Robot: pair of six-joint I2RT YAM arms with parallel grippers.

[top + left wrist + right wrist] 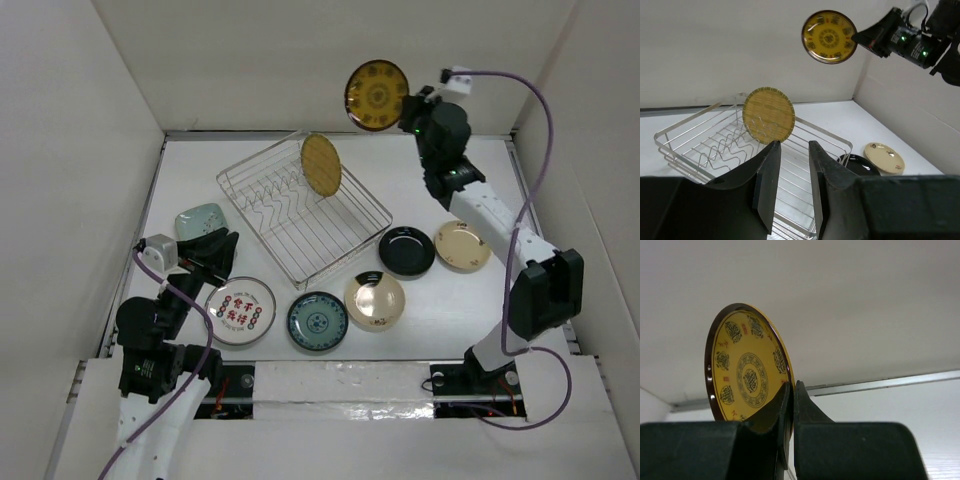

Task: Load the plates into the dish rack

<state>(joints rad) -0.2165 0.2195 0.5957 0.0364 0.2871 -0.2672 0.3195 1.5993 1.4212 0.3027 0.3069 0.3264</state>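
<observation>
The silver wire dish rack (335, 235) sits mid-table with a tan wood-look plate (321, 164) upright in its tines; both also show in the left wrist view, the rack (695, 145) and the plate (768, 115). My right gripper (405, 108) is shut on the rim of a dark plate with a gold face (377, 95), held upright high above the rack's far side; it fills the right wrist view (747, 372) and shows in the left wrist view (829, 36). My left gripper (222, 245) is open and empty at the near left.
On the table lie a pale green dish (199, 220), a white plate with red characters (241, 310), a teal patterned plate (318, 320), a cream-gold plate (375, 299), a black plate (406, 251) and a cream plate (462, 245). White walls enclose the table.
</observation>
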